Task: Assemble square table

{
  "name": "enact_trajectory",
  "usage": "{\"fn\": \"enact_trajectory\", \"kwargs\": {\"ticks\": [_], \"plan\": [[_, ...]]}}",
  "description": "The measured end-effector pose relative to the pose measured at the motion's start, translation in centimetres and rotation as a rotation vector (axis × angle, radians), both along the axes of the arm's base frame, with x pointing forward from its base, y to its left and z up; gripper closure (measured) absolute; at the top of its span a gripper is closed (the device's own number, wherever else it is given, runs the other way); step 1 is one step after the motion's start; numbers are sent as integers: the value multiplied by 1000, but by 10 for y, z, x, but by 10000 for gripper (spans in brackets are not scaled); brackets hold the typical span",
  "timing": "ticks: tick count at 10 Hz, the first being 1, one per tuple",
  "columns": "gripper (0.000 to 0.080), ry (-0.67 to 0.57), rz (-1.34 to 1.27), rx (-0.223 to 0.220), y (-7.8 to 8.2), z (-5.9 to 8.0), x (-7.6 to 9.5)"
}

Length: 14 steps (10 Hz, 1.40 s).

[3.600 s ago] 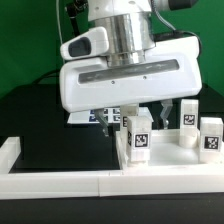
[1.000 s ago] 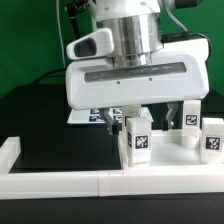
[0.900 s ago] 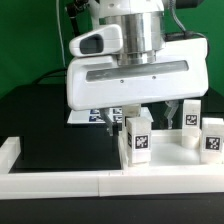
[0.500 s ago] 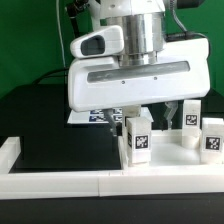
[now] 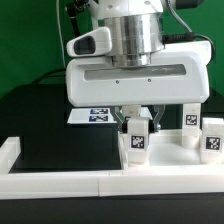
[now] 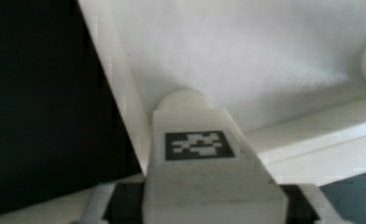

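**Kid:** Table leg [image 5: 137,142] first! Where is it from your pincer [image 5: 137,124]?

**Helper:** Right under it, straight down between the two fingers [image 5: 124,122]. You can see its tag in the wrist view [image 6: 199,150], dead centre. The leg stands up tall, so its long side runs the same way your pincer points.

**Kid:** Is the pincer holding it?

**Helper:** The fingers sit on both sides of the top of the leg and look about half open. They press on it now, so count it as grabbed.

**Kid:** What else is near?

**Helper:** The leg stands in the white table top [image 5: 170,162], close against its rim [image 6: 313,130]. Two more legs [image 5: 190,117] stand off to one side of your pincer. The marker board [image 5: 98,116] lies behind it.

**Kid:** So what matters next?

**Helper:** I think you should turn the leg in place first, then let go.
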<state>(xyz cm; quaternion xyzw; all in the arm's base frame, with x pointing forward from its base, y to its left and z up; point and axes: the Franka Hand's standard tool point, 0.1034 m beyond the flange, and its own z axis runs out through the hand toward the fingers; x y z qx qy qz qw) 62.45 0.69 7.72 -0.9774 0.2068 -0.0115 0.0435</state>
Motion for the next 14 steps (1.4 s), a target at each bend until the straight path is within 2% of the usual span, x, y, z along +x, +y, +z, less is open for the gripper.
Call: {"fn": "enact_trajectory", "kwargs": {"ticks": [2,3,4,5,7,9,10,11,12,14], "plan": [[503,23,-289,7,1,0,0],[503,44,-531,42,2,-2,-2],[503,65,-748,97,3,-3,-2],[503,81,-856,153,0,-4,-2],[503,103,-984,168,5,-4,-3],[499,93,-918,164,4,-3,-3],[280,76,-820,160,5,-1,-1],[280,43,-583,128,3,-2,-2],[177,33,-453,110,4,-5,-4],[158,19,-338,105,3,-6,-4]]}}
